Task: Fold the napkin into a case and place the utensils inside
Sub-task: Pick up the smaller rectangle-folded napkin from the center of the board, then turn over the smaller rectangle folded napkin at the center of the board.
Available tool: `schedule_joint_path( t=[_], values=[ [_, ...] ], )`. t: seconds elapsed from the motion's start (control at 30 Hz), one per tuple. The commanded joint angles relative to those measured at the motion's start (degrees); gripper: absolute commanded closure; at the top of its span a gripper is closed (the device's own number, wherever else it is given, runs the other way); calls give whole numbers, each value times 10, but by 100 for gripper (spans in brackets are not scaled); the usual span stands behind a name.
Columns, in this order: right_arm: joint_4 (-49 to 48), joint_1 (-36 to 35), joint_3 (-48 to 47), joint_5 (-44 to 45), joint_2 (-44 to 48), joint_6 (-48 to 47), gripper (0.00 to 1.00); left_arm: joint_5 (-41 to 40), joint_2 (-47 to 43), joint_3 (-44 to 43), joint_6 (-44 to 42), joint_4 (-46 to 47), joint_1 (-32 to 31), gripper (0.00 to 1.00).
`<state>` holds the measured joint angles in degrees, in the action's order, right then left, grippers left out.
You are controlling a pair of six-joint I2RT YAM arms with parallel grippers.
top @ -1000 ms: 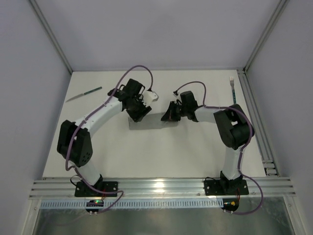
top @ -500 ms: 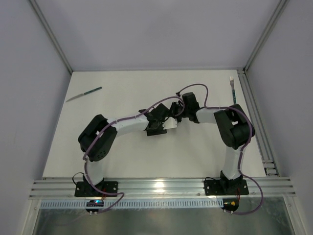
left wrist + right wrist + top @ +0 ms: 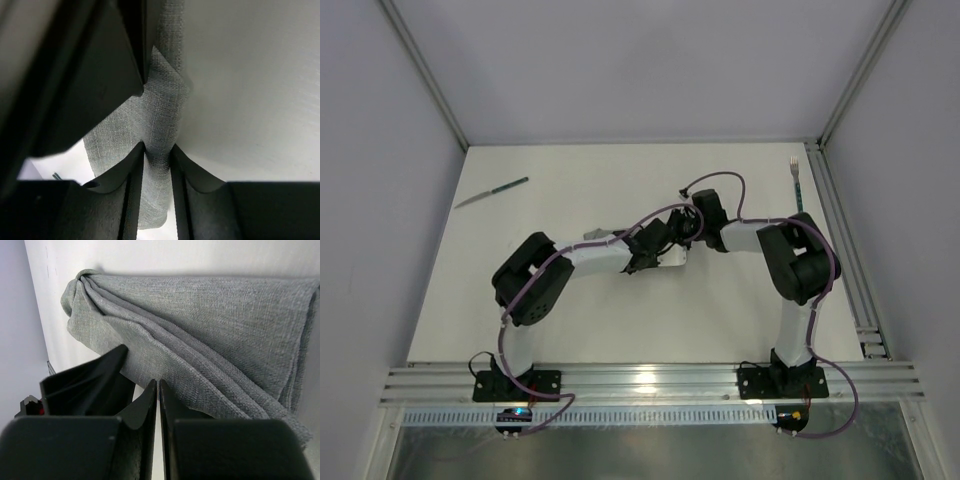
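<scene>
My left claw (image 3: 157, 150) was clenched on the napkin (image 3: 200, 315): a raised ridge of the grey cloth ran straight down between its two fingers (image 3: 131, 175) and filled the gap. The cloth was pulled up off the table (image 3: 570, 320) there, tented, with a crease above the pinch.

My right claw (image 3: 158, 385) was closed, with only a hairline slit between the tips. The tips sat against the near edge of the napkin. I couldn't tell whether any cloth was nipped in them.

The napkin lay mid-table, between the two wrists. From above it was almost all hidden under them, with just a grey sliver showing beside my left forearm. In the right wrist view it was rumpled, with long diagonal folds gathered into a bunched corner at the far left. It was not a flat pouch yet.

The knife (image 3: 492, 192) lay at the far left of the table, well apart from the napkin, at a slant. The fork (image 3: 796, 176) lay at the far right near the rail, tines pointing away from me. Neither utensil touched the napkin.
</scene>
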<state>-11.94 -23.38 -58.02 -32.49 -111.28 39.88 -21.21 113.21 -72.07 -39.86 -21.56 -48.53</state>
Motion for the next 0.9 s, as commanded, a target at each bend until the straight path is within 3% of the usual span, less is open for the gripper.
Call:
schedule_joint_path(
  t=[0.0, 0.03, 0.13, 0.33, 0.5, 0.6, 0.73, 0.87],
  values=[
    [-17, 1, -1, -15, 2, 7, 91, -16, 21, 19, -15, 18, 4, 72],
    [-19, 1, -1, -17, 3, 7, 91, -16, 24, 19, -17, 19, 4, 83],
    [-23, 2, -2, -24, 10, 4, 89, 4, 20, 16, -14, 14, 4, 100],
    [-5, 39, -3, -28, 92, -18, 81, 119, -10, -39, 36, -82, 19, 100],
    [70, 78, -22, -7, 185, -138, 72, 234, -30, -87, 48, -192, 43, 100],
    [62, 107, 9, -8, 247, -191, 67, 289, -37, -112, 50, -244, 67, 100],
    [33, 169, 56, -30, 303, -205, 61, 326, -50, -118, 40, -279, 87, 100],
    [48, 186, 55, -79, 327, -259, 57, 367, -55, -131, 23, -323, 91, 100]
  ],
)
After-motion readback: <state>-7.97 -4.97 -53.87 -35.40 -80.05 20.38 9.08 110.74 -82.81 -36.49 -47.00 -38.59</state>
